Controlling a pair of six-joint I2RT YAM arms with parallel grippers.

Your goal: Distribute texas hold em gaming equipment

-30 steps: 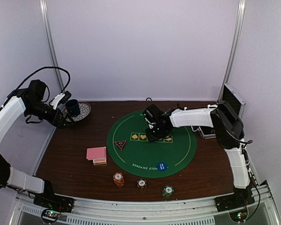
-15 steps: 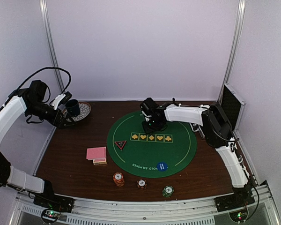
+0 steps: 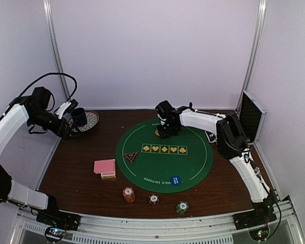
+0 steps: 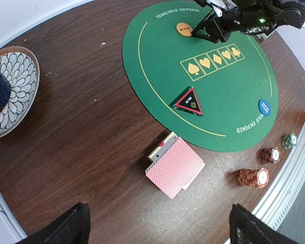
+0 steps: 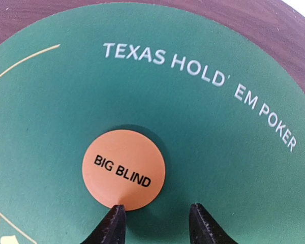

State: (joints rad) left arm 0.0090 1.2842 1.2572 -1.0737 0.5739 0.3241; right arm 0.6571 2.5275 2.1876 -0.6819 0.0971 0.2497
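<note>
An orange disc marked BIG BLIND (image 5: 123,169) lies flat on the far part of the round green mat (image 3: 162,168). My right gripper (image 5: 156,207) hovers just to the right of it, open, with its left fingertip (image 5: 116,213) at the disc's rim and nothing between the fingers. A pink-backed card deck (image 4: 175,166) lies on the wood left of the mat. On the mat are a red triangle (image 4: 190,101) and a blue disc (image 4: 265,106). Orange (image 3: 128,193), red-white (image 3: 153,199) and green (image 3: 182,207) chip stacks stand near the front edge. My left gripper (image 4: 160,226) is open, high at the far left.
A dark blue cup (image 3: 79,116) stands on a patterned plate (image 3: 93,122) at the back left, right next to the left gripper (image 3: 70,127). The silver-and-black case (image 3: 251,109) stands against the right wall. A metal rail runs along the table's front edge.
The right gripper has moved from the row of suit symbols to the mat's far edge and spread its fingers. The orange disc now lies free on the mat. The left arm stayed still.
</note>
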